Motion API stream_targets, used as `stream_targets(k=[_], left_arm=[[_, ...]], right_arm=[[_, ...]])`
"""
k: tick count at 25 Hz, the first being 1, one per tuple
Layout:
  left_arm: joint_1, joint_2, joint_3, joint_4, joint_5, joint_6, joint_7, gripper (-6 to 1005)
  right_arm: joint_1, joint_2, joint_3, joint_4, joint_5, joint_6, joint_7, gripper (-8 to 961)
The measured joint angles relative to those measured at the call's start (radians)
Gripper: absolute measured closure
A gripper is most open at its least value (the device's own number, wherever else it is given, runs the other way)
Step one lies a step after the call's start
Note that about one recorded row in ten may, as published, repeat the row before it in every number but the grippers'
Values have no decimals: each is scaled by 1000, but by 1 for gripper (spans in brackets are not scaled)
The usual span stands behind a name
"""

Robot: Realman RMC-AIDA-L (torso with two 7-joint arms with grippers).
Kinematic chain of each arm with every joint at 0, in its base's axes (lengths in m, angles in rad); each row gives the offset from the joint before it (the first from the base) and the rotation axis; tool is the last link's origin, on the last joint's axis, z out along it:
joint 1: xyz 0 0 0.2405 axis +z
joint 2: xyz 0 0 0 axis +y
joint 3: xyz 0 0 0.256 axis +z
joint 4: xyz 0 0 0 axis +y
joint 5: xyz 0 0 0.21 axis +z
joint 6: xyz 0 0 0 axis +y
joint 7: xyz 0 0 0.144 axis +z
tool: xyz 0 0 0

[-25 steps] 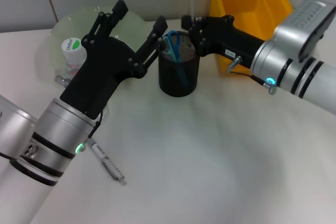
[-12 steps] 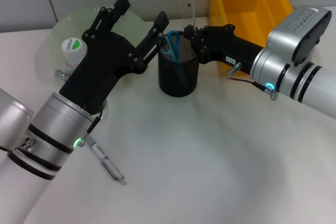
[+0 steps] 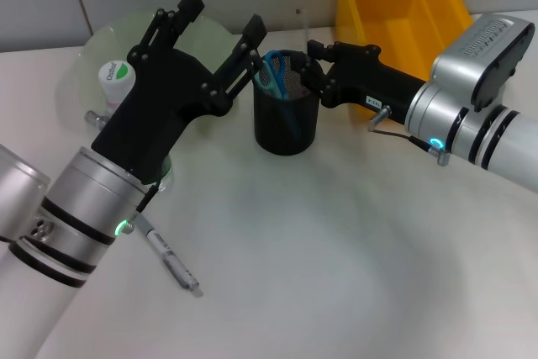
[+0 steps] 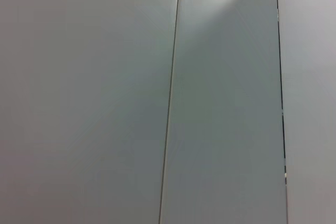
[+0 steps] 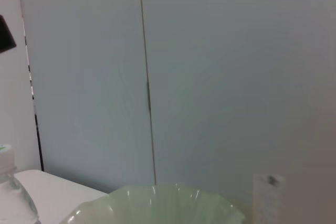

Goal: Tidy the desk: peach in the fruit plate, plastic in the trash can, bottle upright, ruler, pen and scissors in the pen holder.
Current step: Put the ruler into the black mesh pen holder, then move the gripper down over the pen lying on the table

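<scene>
My left gripper (image 3: 220, 38) hangs spread wide beside the pen holder (image 3: 287, 115). The clear ruler (image 3: 303, 33) stands in the holder, with my right gripper (image 3: 309, 60) just opening at its rim.

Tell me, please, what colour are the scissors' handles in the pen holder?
Blue; the scissors show best in the head view.

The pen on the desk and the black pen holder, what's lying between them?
Nothing: in the head view, bare desk separates the pen from the pen holder.
</scene>
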Motion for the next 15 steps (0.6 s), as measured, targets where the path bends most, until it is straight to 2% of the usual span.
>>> stream_targets(k=[1,6,9,10,12,15], left_arm=[[-2,0,0,0,0,0,0,199],[-3,1,-1,0,0,0,4,199],[1,3,-1,0,10,-2,9,199],[13,14,-4,12,61,-7,7,199],[13,14,-4,12,61,-7,7,199],[13,14,-4,12,61,-7,7,199]], right_arm=[[-1,0,0,0,0,-1,0,850],[-28,-2,11,-9,6,-70,0,625],[-66,-4,23,-28,19,-150,5,543],[-83,-5,26,-41,27,-176,18,515],[-127,-6,28,-88,37,-229,65,460],[-152,-6,30,-114,50,-252,87,387]])
